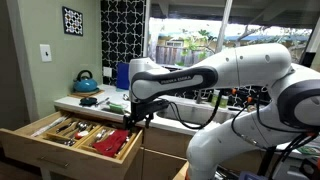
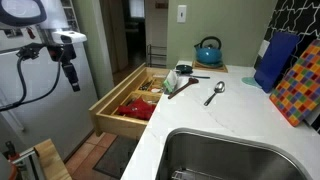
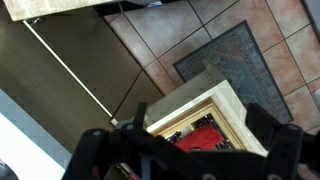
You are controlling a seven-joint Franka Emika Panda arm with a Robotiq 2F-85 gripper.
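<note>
Wooden drawer (image 2: 112,122) stands pulled out below the white worktop (image 2: 195,115). Black gripper (image 2: 72,82) hovers off to the side of its red-filled compartment, fingers (image 3: 92,150) spread apart, holding nothing.

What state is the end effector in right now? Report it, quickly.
End effector: open, holding nothing, fingers spread wide in the wrist view, in the air near the open drawer.
</note>
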